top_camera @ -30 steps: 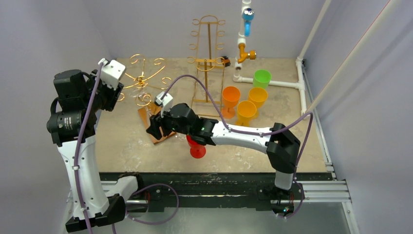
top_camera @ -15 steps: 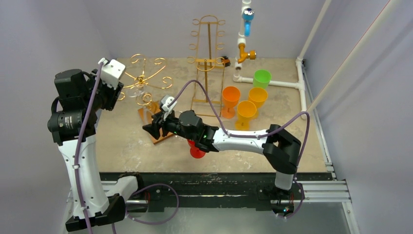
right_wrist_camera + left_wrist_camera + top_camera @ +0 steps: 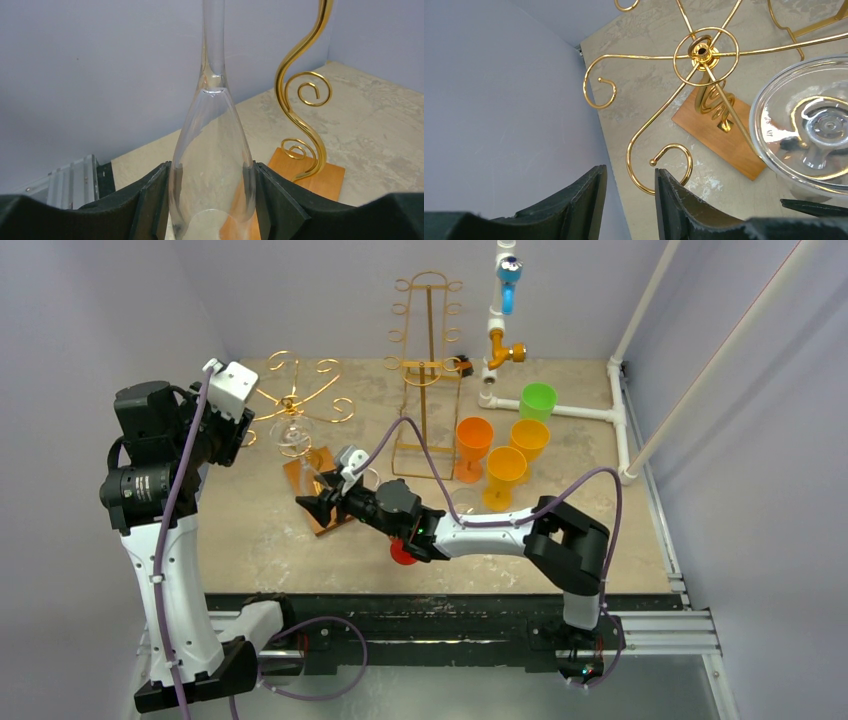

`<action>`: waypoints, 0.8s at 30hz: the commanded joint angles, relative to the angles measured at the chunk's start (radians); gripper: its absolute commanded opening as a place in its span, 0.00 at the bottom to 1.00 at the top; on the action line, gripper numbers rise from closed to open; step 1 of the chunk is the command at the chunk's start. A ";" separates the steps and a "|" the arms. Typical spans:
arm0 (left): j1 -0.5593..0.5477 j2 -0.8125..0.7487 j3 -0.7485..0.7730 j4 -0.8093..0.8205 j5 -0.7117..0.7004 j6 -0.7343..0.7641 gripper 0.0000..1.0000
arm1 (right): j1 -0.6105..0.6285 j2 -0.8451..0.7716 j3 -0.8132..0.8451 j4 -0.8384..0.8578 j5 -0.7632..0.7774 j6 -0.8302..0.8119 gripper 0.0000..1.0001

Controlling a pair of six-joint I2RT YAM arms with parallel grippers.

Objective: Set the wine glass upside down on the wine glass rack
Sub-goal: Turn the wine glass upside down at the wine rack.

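Observation:
A clear wine glass is held upside down, foot up, beside the gold wine glass rack with curled arms. My right gripper is shut on its bowl, and the stem rises out of the top of the right wrist view. The rack's wavy post stands just to the right of the glass. In the left wrist view I look down on the rack's hub, and the glass's foot lies over one arm at the right. My left gripper hangs open above a curled hook, holding nothing.
The rack's wooden base lies under the glass. A taller gold rack stands behind. Three orange cups and a green cup stand at the right. A red cup sits under my right forearm. White piping rises at the back.
My right arm has barely moved but has turned a little, holding the glass upside down with its foot up next to the rack's arms. The left arm has stayed put.

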 commanded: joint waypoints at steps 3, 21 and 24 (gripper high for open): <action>-0.001 -0.010 -0.008 -0.024 -0.169 -0.088 0.43 | 0.002 -0.011 -0.050 0.223 0.072 0.041 0.00; 0.000 -0.023 -0.023 -0.071 -0.096 -0.058 0.45 | 0.002 0.057 -0.033 0.181 0.100 0.121 0.32; 0.000 -0.025 -0.018 -0.086 -0.082 -0.046 0.45 | 0.002 0.066 -0.019 0.162 0.099 0.119 0.38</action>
